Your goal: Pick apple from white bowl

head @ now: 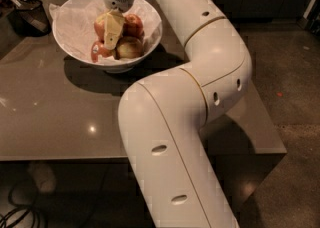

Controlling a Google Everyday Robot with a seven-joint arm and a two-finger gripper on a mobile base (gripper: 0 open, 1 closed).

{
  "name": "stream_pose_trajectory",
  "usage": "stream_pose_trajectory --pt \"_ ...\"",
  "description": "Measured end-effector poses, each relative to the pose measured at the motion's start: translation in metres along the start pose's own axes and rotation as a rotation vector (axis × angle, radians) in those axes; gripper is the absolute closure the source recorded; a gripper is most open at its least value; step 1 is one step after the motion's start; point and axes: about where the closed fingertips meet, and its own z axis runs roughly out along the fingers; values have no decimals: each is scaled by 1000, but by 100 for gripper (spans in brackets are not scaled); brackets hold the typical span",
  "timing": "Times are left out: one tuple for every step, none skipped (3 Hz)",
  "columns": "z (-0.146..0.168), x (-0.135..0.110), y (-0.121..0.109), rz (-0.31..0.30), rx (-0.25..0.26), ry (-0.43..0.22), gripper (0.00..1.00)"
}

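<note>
The claw (113, 31) is down in the white bowl (67, 42) against the apple (101, 25) — its grip cannot be told. The apple looks firm, smooth and rollable — best taken across its widest part.

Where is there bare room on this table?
Bare tabletop between the white bowl and the near edge, left of the arm. Crowded: inside the bowl, where the claw sits among the apples, and by the dark container.

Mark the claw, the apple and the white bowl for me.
claw (111, 39): camera view, lower end, down in the bowl.
apple (100, 25): camera view, skin left of claw.
white bowl (69, 53): camera view, front-left rim.
</note>
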Motion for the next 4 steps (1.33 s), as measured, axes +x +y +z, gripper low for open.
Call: stream_pose_trajectory --pt "4 4 1 6 -14 5 42" --pt "5 4 1 6 -14 5 65" --pt "5 4 1 6 -14 5 87" --pt "-3 0 0 6 -14 5 100"
